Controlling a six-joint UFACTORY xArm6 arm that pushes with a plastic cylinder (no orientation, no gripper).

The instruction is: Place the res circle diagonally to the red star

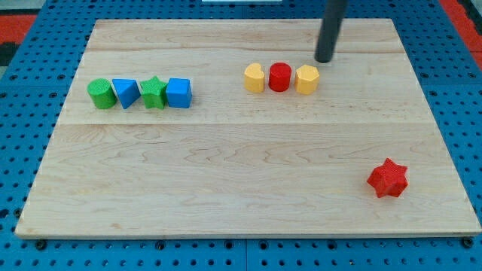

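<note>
The red circle (279, 76) stands at the view's upper middle, between a yellow heart-like block (254, 77) on its left and a yellow hexagon (306, 79) on its right, all three touching or nearly so. The red star (388, 178) lies alone at the view's lower right. My tip (324, 59) rests on the board just above and to the right of the yellow hexagon, apart from the red circle.
A row of blocks sits at the view's left: a green circle (100, 93), a blue triangle-like block (125, 92), a green star (154, 92) and a blue block (178, 92). The wooden board (226, 173) ends in edges on all sides.
</note>
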